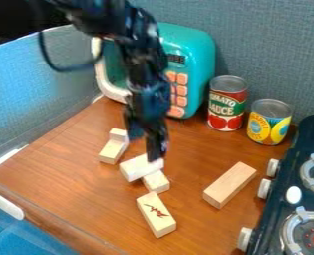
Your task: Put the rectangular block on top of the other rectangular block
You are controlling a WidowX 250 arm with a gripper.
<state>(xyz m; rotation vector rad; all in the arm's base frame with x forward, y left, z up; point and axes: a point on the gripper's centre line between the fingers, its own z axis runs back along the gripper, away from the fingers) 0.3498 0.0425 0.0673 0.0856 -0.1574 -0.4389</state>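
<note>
On your wooden counter (92, 199), a toy microwave (202, 64) and two cans (227, 107) stand behind; the stove (279, 199) flanks the right. Your gripper (156, 155) hangs at the whitish block (136, 167), its jaws unreadable. The plain block (230, 185) slants upper right, the marked block (156, 214) lower right.

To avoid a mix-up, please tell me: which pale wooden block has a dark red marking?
The pale rectangular wooden block lowest in the view; no other block shows such a marking.
</note>
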